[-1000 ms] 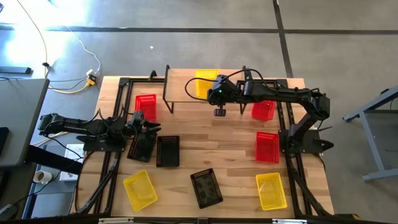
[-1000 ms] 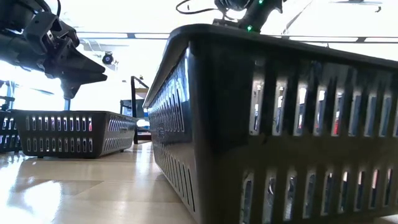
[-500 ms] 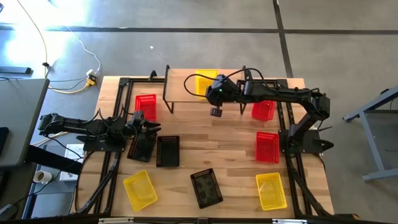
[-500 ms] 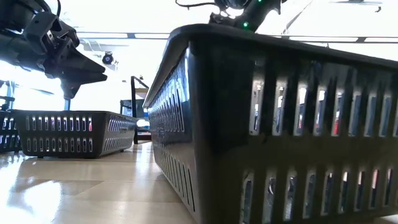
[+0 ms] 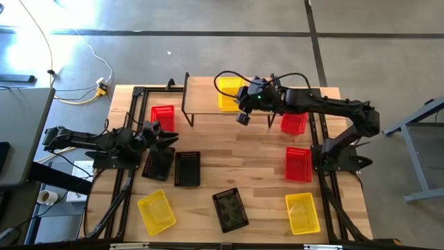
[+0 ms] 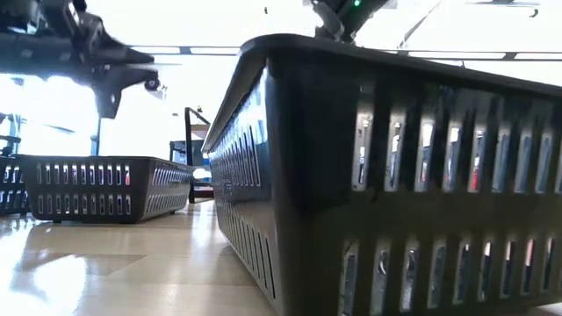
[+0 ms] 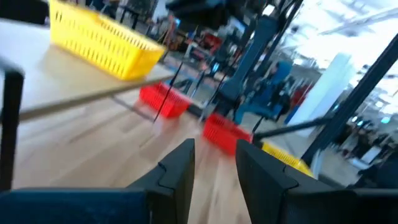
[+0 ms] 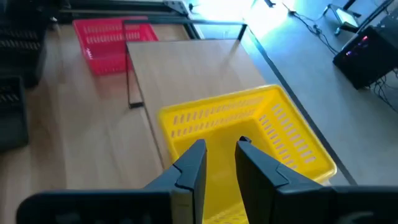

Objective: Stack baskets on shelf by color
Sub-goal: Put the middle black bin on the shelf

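Two narrow gaps are what you have at the jaws: the right gripper (image 8: pixel 219 163) stands slightly parted and holds nothing, hanging just beside the yellow basket (image 5: pixel 229 92) that sits on the shelf (image 5: pixel 205 104); the left gripper (image 7: pixel 214 167) is likewise a little apart and empty, raised over the black baskets (image 5: pixel 174 166) at the table's left. With one basket shelved, the next step is probably a pickup. Take the right arm clear of the yellow rim first, then come down square over a basket wall so one finger goes inside and one outside. The high view gives you the spread: red baskets (image 5: pixel 298 164), yellow and black ones loose on the table (image 5: pixel 257 173). The low view is largely blocked by a near black basket (image 6: pixel 395 184). The right wrist view shows the shelved basket sitting near the plank's end.
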Controlling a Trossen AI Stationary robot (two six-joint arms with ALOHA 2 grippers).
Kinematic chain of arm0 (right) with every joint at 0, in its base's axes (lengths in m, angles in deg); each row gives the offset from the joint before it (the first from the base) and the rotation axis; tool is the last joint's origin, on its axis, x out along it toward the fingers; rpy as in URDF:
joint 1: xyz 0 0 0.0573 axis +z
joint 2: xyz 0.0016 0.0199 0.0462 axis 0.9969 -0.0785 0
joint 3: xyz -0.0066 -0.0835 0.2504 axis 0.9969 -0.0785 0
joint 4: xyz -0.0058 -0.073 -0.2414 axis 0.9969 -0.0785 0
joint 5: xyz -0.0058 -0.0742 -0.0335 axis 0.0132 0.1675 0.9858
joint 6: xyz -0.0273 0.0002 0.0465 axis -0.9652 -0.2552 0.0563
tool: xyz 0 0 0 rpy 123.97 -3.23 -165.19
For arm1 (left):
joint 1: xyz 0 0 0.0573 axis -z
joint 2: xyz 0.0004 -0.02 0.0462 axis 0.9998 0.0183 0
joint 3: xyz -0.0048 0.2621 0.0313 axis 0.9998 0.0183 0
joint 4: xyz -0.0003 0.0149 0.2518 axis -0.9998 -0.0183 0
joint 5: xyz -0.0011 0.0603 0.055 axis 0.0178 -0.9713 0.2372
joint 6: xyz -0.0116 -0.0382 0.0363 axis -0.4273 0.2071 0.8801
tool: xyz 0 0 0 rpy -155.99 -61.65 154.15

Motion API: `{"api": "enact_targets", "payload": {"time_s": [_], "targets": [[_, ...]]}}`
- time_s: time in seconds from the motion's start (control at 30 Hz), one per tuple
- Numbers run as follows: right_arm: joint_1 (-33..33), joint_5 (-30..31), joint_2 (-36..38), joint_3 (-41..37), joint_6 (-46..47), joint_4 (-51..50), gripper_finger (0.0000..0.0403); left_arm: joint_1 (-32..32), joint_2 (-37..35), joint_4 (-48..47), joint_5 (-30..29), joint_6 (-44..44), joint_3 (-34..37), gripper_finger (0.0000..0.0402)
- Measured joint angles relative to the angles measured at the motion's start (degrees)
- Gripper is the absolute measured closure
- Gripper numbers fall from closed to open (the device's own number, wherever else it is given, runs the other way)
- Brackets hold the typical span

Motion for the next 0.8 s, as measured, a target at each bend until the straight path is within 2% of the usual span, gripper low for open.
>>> {"api": "enact_targets", "payload": {"time_s": [0.2, 0.37, 0.57, 0.8], "targets": [[3.54, 5.63, 0.67, 0.03, -0.07, 0.02, 0.033, 0.0, -0.02, -1.48, 4.64, 5.07, -6.76, 0.0296], [6.48, 9.54, 0.67, 0.03, 1.14, 0.05, 0.033, 0.0, 2.63, -12.76, 6.86, 9.06, -15.41, 0.0296], [8.94, 11.37, 0.69, 0.03, 5.99, 0.05, 0.033, 0.0, 10.68, -26.72, 8.4, 14.09, -26.74, 0.0296], [12.68, 11.52, 0.72, 0.03, 8.92, -0.19, 0.033, 0.7, 21.9, -38.21, 11.91, 13.32, -36.94, 0.0296]]}}
